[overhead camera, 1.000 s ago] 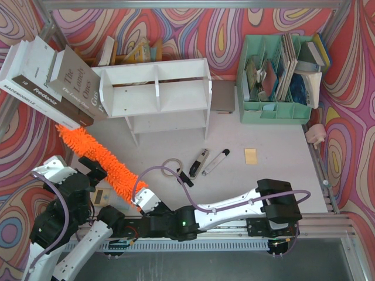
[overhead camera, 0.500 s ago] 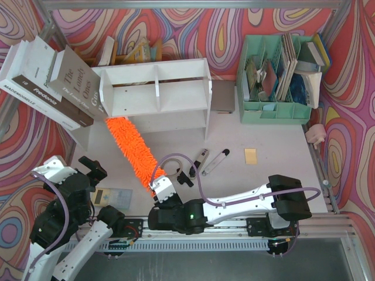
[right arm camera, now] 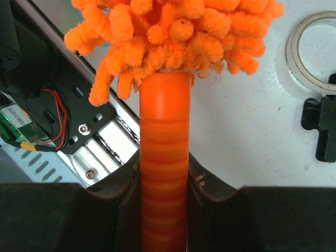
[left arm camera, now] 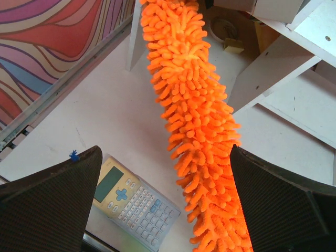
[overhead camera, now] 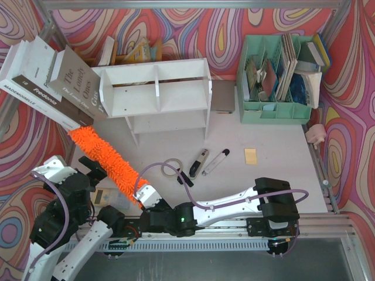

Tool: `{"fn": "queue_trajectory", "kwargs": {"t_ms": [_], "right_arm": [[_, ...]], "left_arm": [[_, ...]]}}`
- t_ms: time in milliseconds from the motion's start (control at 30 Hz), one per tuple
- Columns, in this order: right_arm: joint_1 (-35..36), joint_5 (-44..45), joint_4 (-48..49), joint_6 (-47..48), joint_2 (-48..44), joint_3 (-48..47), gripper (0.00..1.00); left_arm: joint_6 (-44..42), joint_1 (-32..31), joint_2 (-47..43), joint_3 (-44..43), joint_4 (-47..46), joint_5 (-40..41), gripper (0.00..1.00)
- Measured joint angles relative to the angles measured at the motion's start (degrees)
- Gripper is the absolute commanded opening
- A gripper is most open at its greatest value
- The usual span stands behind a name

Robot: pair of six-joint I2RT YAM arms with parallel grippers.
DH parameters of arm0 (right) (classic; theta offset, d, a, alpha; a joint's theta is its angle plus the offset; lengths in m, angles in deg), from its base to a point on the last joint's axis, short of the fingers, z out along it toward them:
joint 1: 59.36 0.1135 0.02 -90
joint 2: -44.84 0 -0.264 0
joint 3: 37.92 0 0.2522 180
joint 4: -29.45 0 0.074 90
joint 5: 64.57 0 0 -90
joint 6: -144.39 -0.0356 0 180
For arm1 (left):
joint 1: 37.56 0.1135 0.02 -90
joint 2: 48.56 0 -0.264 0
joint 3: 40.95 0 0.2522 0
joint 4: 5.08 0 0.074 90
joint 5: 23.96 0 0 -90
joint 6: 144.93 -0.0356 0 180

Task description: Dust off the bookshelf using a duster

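Seems early in dusting the white wooden two-tier bookshelf (overhead camera: 155, 96), judging by the long fluffy bright orange chenille duster (overhead camera: 105, 161) slanting with its tip by the shelf's lower left corner, contact not discernible, and its thin handle pinched tight in the right gripper (right arm camera: 164, 202); probably leaves both tiers to wipe. Counting large to small: one bookshelf, at least three large leaning books (overhead camera: 50, 76), one mint green compartment organiser (overhead camera: 275, 111), one duster, two grippers, the left gripper (left arm camera: 165, 168) spread wide and empty, one pale calculator (left arm camera: 137, 202).
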Motion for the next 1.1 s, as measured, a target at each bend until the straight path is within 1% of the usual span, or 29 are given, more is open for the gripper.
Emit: {"fn": "queue_trajectory", "kwargs": {"t_ms": [133,333,467,733,933,1100], "right_arm": [[-0.04,-0.98,0.44,0.68,0.72,-0.44,0.00],[-1.05,-2.93,-0.44,0.02,6.97,-4.28,0.00],[-2.01,-5.07,-1.75,-0.28,8.35,-4.39,0.00],[-2.64,-8.59,-4.09,-0.46,8.35,-3.96,0.00],[-2.69,-8.41,-3.67,-0.22,7.91,-3.50,0.00],[-2.69,-6.60,-0.61,0.96,1.25,2.14,0.00]], "left_arm": [[0.00,0.00,0.00,0.00,0.00,-0.07,0.98],[0.00,0.00,0.00,0.00,0.00,-0.20,0.98],[0.00,0.00,0.00,0.00,0.00,-0.20,0.98],[0.00,0.00,0.00,0.00,0.00,-0.20,0.98],[0.00,0.00,0.13,0.00,0.00,-0.20,0.98],[0.00,0.00,0.24,0.00,0.00,-0.20,0.98]]}}
